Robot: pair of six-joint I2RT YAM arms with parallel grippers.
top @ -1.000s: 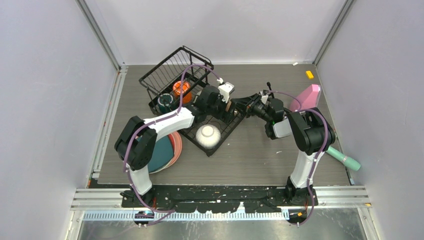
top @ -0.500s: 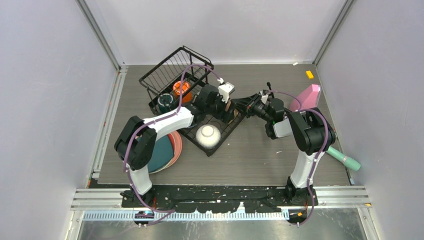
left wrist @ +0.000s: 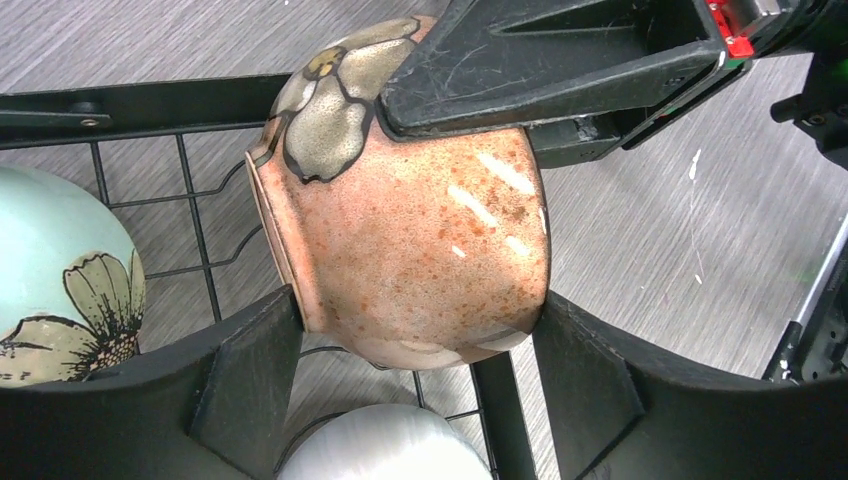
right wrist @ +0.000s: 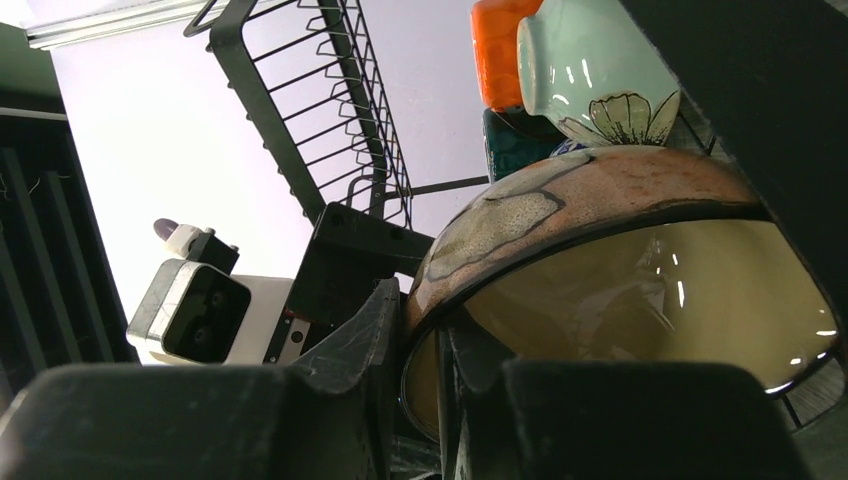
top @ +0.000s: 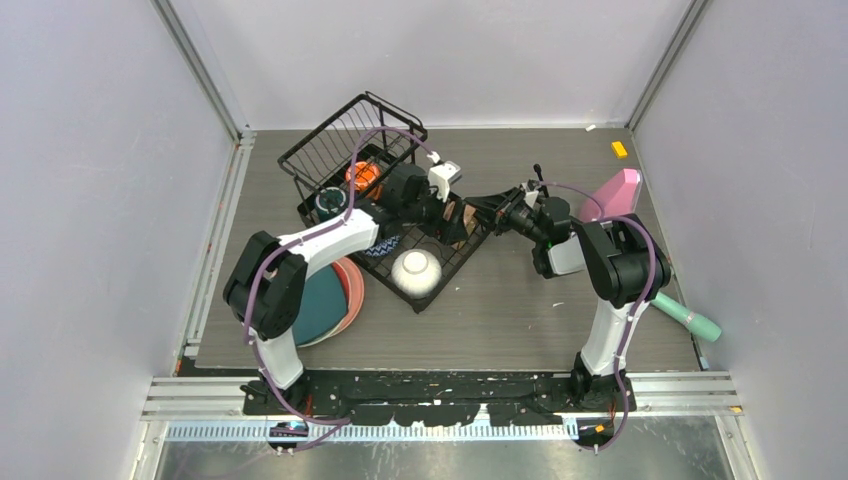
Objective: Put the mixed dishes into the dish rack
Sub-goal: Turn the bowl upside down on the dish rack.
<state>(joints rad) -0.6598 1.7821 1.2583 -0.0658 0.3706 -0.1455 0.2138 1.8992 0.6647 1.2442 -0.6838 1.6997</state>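
Note:
A tan speckled bowl (left wrist: 420, 230) with a flower pattern lies on its side over the right edge of the dish rack (top: 330, 150). My right gripper (right wrist: 440, 340) is shut on its rim, one finger inside and one outside. My left gripper (left wrist: 417, 300) stands open and wide, with a tip beside the bowl's rim and a tip beside its foot; I cannot tell whether they touch. In the rack are a white bowl (top: 416, 272), a mint bowl (left wrist: 60, 260), a blue-patterned bowl (top: 385, 245), an orange mug (top: 362, 175) and a dark green mug (top: 330, 203).
A teal plate (top: 322, 305) on a pink plate (top: 350, 290) lies on the table left of the rack, under the left arm. A pink wedge (top: 612, 195) and a mint cylinder (top: 690, 318) sit at the right. A small orange block (top: 619, 149) is at the back right.
The left wrist has swung toward the back of the table and its jaws are as wide open as before. The blue-patterned bowl now shows beside the arm. The right gripper has kept its grip.

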